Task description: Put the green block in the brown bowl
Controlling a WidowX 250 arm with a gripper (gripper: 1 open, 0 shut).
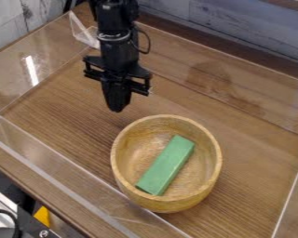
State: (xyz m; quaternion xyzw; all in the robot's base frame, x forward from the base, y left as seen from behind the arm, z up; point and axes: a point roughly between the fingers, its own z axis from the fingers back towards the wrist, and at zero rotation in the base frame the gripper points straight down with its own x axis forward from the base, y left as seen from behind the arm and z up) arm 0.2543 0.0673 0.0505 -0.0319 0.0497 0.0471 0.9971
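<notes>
The green block point(167, 165) lay slanted inside the brown bowl point(129, 145). My gripper point(116, 106) hung beside the bowl, fingers squeezed together, holding nothing. The block looked light, hard and smooth; I would pinch its long sides.

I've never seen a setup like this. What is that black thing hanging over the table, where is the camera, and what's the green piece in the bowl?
The black thing is a robot arm ending in a gripper, a two-fingered claw pointing straight down. Its fingers are shut and hold nothing. The single camera looks down at the scene from above and to one side. On the brown wood-grain table, fenced by clear plastic walls, stands a round light tan wooden bowl. The small bright green rectangular block lies inside that bowl, leaning against its inner wall. The gripper hangs beside the bowl, not over it.
</notes>
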